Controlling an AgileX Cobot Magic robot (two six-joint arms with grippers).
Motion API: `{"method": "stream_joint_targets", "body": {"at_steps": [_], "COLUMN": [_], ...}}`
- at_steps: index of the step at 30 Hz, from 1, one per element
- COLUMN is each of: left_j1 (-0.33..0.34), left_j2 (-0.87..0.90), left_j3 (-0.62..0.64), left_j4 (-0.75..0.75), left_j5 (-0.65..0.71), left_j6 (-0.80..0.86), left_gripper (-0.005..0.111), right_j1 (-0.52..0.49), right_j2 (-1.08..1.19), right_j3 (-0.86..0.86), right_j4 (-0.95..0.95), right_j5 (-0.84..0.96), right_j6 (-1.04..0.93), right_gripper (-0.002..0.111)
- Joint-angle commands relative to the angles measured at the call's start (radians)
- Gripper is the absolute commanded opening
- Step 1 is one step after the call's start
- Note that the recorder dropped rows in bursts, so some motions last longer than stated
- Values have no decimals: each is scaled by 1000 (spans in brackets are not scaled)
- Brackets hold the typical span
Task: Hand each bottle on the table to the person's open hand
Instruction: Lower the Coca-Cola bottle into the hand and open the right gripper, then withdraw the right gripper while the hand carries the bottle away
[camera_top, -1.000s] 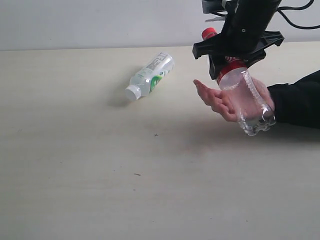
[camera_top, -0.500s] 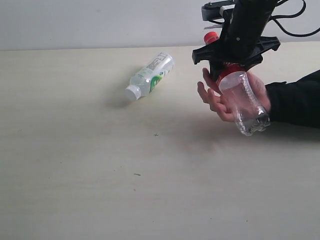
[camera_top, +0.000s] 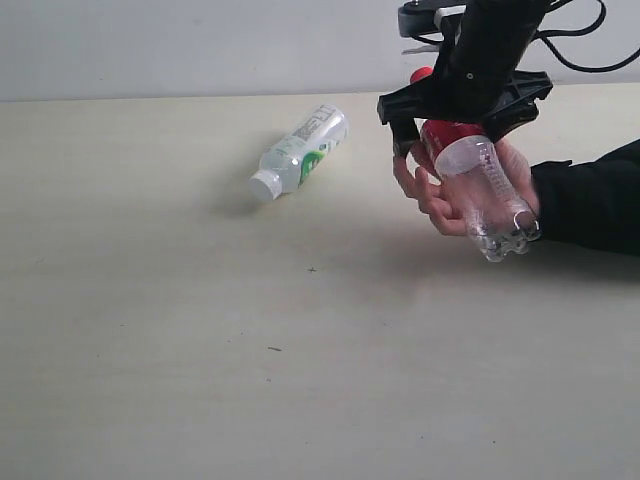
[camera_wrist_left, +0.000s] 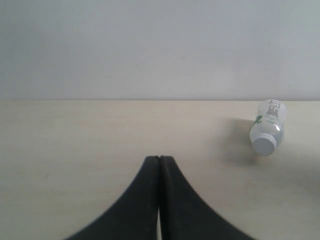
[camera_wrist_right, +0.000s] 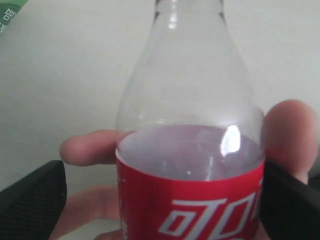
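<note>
The red-labelled bottle (camera_top: 480, 195) is clear, glossy plastic; the green-white-labelled bottle (camera_top: 300, 152) likewise. The tabletop (camera_top: 150, 380) is matt, smooth, faintly wood-grained; the right gripper (camera_top: 452, 125) has matt black, finely textured pads (camera_wrist_right: 30, 200).

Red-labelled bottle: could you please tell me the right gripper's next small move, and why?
Probably retreat the right gripper upward: its jaws stand open off the red-labelled bottle, which the person's hand already clasps, fingers around it.

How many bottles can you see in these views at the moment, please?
2. The green-white labelled bottle lies on its side on the table; the red-labelled bottle is in the person's hand. Others may be out of view.
</note>
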Motion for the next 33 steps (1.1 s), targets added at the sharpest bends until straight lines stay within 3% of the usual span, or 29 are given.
{"method": "stream_joint_targets", "body": {"at_steps": [1, 16, 19, 20, 24, 29, 33], "left_j1": [0, 0, 0, 0, 0, 0, 0], "left_j2": [-6, -6, -6, -6, -6, -6, -6], "left_j3": [3, 3, 3, 3, 3, 3, 3], "left_j4": [3, 3, 3, 3, 3, 3, 3], "left_j5": [-2, -2, -2, -2, -2, -2, -2], "left_j6": [-1, -1, -1, -1, -1, -1, -1], "left_gripper": [0, 0, 0, 0, 0, 0, 0], "right_j1": [-5, -5, -5, -5, -5, -5, -5], "right_j2": [-27, -335, -480, -543, -733, -945, -1157], "right_j3": [-4, -4, 39, 72, 170, 328, 535], "right_j4": [-26, -23, 116, 201, 337, 342, 349], "right_j5": [-2, 37, 36, 16, 65, 73, -36], "right_j6": [-8, -94, -176, -202, -213, -309, -319], "right_gripper": [97, 96, 73, 60, 23, 4, 0]}}
